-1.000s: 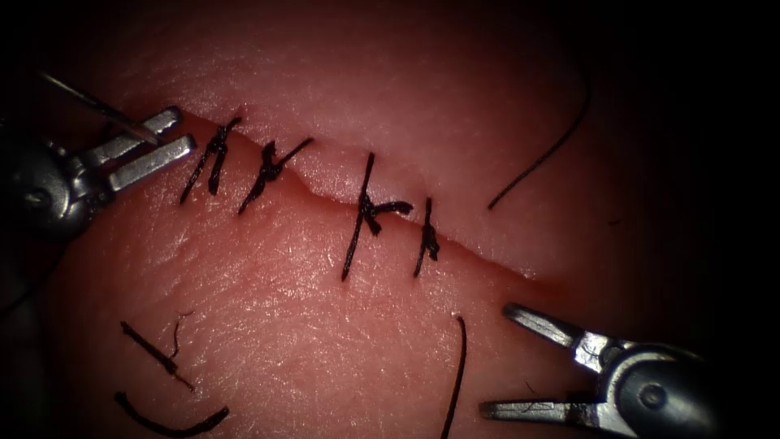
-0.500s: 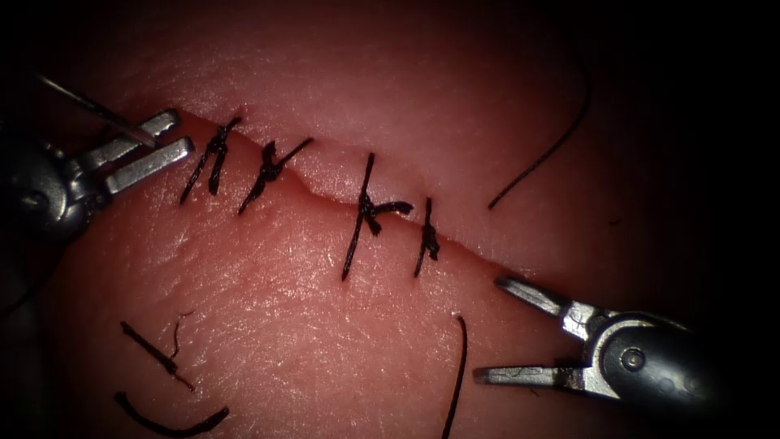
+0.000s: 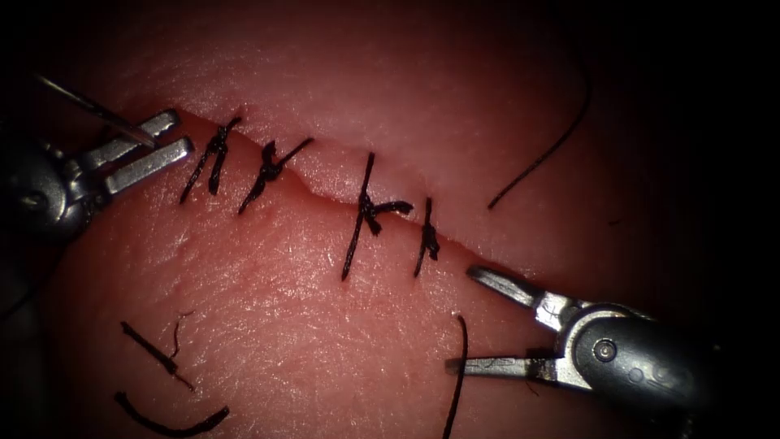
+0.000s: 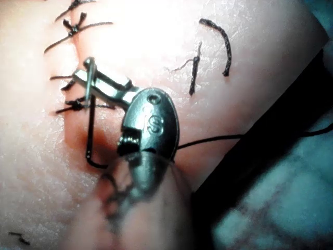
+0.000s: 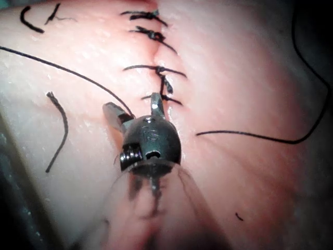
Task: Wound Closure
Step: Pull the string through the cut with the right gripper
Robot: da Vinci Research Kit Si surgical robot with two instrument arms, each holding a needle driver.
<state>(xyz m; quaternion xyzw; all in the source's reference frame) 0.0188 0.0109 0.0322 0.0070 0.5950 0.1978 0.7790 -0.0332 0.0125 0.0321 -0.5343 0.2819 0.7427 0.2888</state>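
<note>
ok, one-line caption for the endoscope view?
Left pincer holds needle beside stitched cut; right pincer open, empty.

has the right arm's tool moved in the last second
Yes. The right arm's grey metal tool, fingers open and empty, has shifted left and up toward the rightmost black stitch on the pink tissue's cut.

A: Where does the endoscope sit?
B: Above and in front of the tissue [image 3: 309, 325], looking down on the cut [image 3: 325, 199] with its stitches [image 3: 361, 213].
A: And the wrist cameras?
B: Each rides close behind its own tool, facing along the shaft: the left tool [image 4: 92, 79], the right tool [image 5: 134, 110].
A: What do they share?
B: All three take in the stitched cut and the loose thread ends [image 3: 166, 424].
</note>
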